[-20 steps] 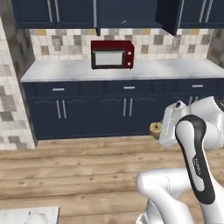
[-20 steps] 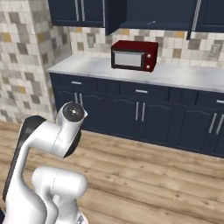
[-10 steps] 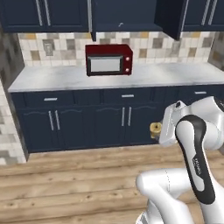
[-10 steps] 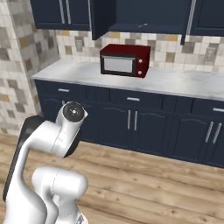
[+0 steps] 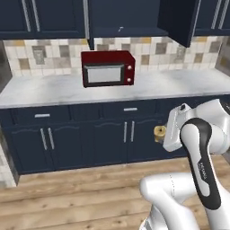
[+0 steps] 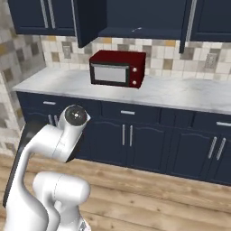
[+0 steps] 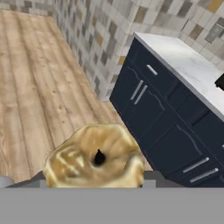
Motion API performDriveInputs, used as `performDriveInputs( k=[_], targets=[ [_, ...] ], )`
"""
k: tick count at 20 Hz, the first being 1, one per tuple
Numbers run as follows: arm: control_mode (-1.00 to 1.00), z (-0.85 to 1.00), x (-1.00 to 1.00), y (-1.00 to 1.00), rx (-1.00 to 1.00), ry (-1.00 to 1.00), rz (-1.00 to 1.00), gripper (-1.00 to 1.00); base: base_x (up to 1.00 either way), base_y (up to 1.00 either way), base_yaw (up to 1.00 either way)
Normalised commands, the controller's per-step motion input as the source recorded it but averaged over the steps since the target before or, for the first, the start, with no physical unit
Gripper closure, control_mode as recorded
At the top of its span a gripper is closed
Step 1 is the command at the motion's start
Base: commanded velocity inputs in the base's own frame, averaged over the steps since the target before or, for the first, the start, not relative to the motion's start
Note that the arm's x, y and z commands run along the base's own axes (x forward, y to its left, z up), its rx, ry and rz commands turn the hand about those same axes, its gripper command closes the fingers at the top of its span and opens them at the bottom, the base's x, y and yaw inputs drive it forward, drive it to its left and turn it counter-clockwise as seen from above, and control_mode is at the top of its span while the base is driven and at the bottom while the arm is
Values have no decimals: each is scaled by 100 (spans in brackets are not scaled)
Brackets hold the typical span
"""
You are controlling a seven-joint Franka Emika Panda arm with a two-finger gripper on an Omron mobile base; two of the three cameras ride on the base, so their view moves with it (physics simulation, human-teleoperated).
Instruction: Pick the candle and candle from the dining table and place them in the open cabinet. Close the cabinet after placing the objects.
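A squat golden-tan candle [image 5: 159, 133] is held in my gripper [image 5: 163, 134], which is shut on it at chest height in front of the navy base cabinets. The hand view looks down on the candle [image 7: 94, 161] and its dark wick, with my gripper [image 7: 94, 177] closed round its lower part. The open cabinet [image 5: 124, 17] is the navy upper unit above the microwave, its doors swung out and its shelf [image 6: 143, 31] in shadow. The dining table and the other candle are out of view.
A red microwave [image 5: 108, 68] stands on the grey marble counter [image 5: 54, 88], under the open cabinet. One open door [image 5: 177, 21] juts out at upper right and another door [image 6: 90, 20] at upper left. Navy base cabinets [image 6: 135, 142] line the wall above wooden floor [image 5: 67, 197].
The whole picture has shifted: the base has driven closer to the counter, which now looks larger with the open cabinet overhead. The candle stays in the shut gripper.
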Motion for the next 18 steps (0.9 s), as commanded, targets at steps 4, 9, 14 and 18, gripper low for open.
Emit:
performDriveInputs(
  k=[4, 9, 14, 18],
  targets=[
    [100, 0, 0, 0, 0, 0, 0, 100, 69, 0, -11],
    [100, 0, 0, 0, 0, 0, 0, 100, 70, 0, -11],
    [100, 0, 0, 0, 0, 0, 0, 100, 64, 0, -10],
    [100, 0, 0, 0, 0, 0, 0, 100, 64, 0, -10]
  ],
)
